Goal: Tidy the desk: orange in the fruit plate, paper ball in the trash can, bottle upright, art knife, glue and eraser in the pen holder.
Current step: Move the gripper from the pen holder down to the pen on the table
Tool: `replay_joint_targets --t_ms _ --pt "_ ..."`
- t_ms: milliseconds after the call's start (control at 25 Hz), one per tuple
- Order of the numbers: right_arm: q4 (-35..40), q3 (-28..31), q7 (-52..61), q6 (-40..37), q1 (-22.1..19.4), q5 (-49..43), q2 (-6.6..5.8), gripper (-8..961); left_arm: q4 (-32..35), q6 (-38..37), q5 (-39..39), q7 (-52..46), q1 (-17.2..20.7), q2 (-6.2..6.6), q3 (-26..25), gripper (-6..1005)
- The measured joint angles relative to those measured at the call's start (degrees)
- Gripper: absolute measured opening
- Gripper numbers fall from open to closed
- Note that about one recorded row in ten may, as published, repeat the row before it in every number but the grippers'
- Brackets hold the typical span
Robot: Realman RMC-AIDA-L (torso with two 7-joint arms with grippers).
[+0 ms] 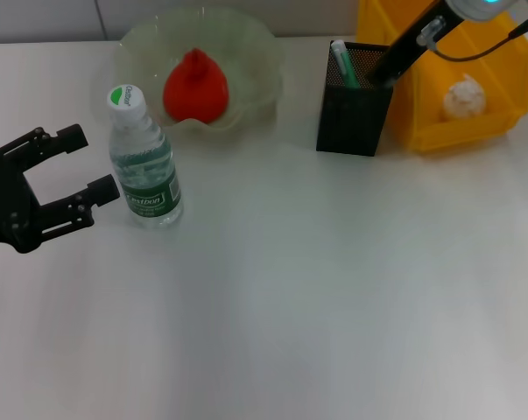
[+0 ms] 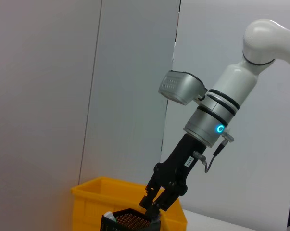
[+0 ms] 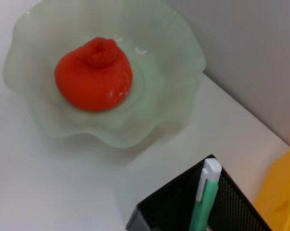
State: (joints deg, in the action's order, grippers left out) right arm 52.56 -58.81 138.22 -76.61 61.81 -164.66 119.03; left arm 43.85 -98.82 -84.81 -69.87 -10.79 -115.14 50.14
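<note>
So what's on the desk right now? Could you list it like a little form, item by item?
orange: in the fruit plate
bottle: upright on the desk, in front of the plate
paper ball: inside the trash can
pen holder: beside the trash can, a green-and-white pen standing in it
left gripper: open, just beside the bottle, apart from it
right gripper: reaching down into the pen holder's mouth
eraser: not visible

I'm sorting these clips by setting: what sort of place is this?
Probably a lab's mock desk: a plain white table against bare grey wall panels, set with a pen holder, a yellow trash can and a fruit plate, with no other furnishings.
</note>
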Motion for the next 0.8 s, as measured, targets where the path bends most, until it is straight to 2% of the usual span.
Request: replay_joint_targets --t_ms 440,680,720,800 --pt "2.4 0.3 2.7 -3.9 0.3 0.1 -0.08 358 -0.1 0.5 0.0 0.0 -0.1 -0.18 0.5 769" --pt "4.1 0.6 5.7 -9.3 1.6 -0.1 -0.79 357 -0.1 0.4 0.0 0.1 -0.2 -0.18 0.5 768" --pt "4.0 0.6 6.8 -10.3 2.0 -0.2 -1.35 357 -0.1 0.2 0.0 0.1 -0.2 -0.15 0.5 767" --pt "3.9 0.6 7.2 -10.6 2.2 -0.3 -1.6 356 -0.1 0.1 0.0 0.1 -0.2 -0.15 0.5 767"
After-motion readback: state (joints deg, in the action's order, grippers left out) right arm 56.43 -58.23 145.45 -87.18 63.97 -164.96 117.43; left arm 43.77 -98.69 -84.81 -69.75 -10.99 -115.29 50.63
